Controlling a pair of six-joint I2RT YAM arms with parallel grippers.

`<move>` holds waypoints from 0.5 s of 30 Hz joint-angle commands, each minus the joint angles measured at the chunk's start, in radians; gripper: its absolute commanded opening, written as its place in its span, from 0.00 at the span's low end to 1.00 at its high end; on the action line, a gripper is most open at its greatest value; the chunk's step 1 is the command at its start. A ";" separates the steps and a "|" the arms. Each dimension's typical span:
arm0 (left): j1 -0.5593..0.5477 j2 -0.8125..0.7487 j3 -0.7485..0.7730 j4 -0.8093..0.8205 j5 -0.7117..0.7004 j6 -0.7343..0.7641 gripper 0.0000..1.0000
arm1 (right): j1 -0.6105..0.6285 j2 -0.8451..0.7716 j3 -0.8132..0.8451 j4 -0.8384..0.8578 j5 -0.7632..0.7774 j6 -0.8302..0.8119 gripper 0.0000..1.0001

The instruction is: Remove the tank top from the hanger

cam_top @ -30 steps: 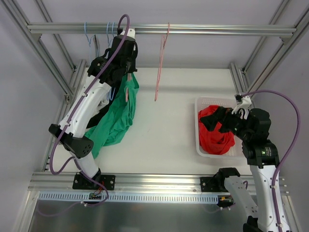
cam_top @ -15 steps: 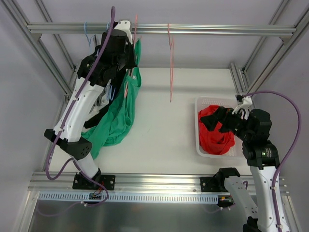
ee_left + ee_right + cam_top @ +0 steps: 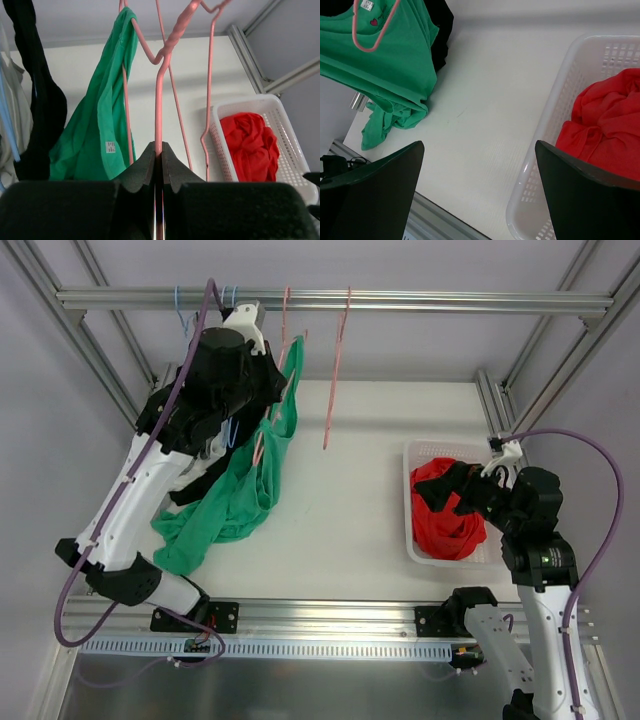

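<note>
Left gripper (image 3: 158, 150) has risen toward the rail (image 3: 450, 302), lifting the hanger (image 3: 159, 95); its jaws clench the hanger's stem; the tank top (image 3: 97, 130) drapes lengthwise downward just left of them; right gripper (image 3: 479, 150), splayed and empty, sits well apart.

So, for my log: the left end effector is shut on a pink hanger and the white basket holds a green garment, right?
No: the garment in the white basket is red, as the top view shows. The left end effector is indeed shut on a pink hanger.
</note>
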 commanded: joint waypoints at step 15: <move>-0.287 -0.636 -0.771 0.233 0.032 -0.188 0.00 | 0.041 -0.076 -0.179 0.335 -0.474 0.081 0.99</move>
